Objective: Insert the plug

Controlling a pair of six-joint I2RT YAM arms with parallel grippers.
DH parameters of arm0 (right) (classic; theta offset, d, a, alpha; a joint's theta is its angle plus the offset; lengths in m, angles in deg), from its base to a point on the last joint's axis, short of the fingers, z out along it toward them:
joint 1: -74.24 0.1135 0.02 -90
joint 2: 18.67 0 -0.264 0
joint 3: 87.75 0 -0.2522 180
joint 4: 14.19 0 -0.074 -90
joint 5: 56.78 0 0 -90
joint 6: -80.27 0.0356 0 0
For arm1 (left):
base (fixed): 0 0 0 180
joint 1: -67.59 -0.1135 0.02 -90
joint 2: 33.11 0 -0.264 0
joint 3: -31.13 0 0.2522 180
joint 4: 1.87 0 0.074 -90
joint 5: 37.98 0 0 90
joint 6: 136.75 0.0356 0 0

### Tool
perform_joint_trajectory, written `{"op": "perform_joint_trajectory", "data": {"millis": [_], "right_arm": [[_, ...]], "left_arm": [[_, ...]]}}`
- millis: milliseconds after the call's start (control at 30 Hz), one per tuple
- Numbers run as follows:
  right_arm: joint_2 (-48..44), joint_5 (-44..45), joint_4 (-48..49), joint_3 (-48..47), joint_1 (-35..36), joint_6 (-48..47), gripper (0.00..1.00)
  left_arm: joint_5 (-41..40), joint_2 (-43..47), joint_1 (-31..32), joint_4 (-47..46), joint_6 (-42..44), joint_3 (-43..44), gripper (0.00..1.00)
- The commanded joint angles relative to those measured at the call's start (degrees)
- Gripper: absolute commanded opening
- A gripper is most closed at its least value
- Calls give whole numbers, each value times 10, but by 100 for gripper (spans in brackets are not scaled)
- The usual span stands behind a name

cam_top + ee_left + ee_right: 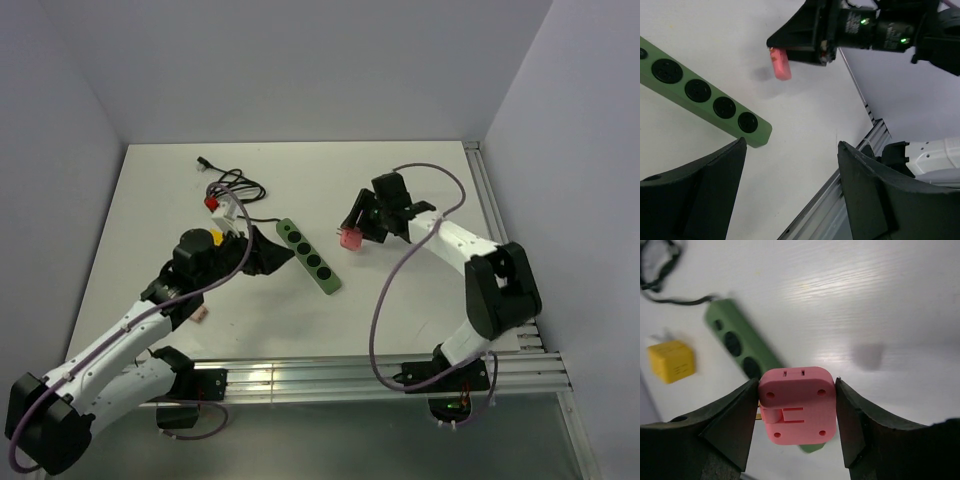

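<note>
Right gripper (365, 225): pinching the pink plug (797, 412) (off the strip).
Left gripper (790, 150): hanging spread, empty.
Risk: plug tilting, unbraced green strip (310, 256) sliding.

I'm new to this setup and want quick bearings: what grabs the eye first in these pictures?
The pink plug stands out, pinched in the right claw just right of the green power strip, which lies slantwise mid-table. The left claw hangs open and empty just left of the strip. A yellow adapter lies on the table on that same side.
</note>
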Motion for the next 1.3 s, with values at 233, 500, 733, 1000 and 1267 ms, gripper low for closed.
{"op": "perform_joint_trajectory", "data": {"millis": [233, 500, 733, 1000, 1267], "right_arm": [[-224, -115, 184, 121, 30, 134, 0], [-292, -87, 202, 146, 74, 205, 0], [-299, -96, 208, 149, 91, 217, 0], [-322, -75, 197, 159, 105, 214, 0], [-320, -62, 192, 155, 116, 210, 0]], "left_arm": [[-256, -40, 177, -200, -24, -51, 79], [-410, -89, 305, -291, 49, -34, 79], [-487, -139, 359, -306, 50, -21, 80], [-528, -153, 363, -300, 61, -5, 79], [-542, -173, 363, -313, 85, 20, 73]]}}
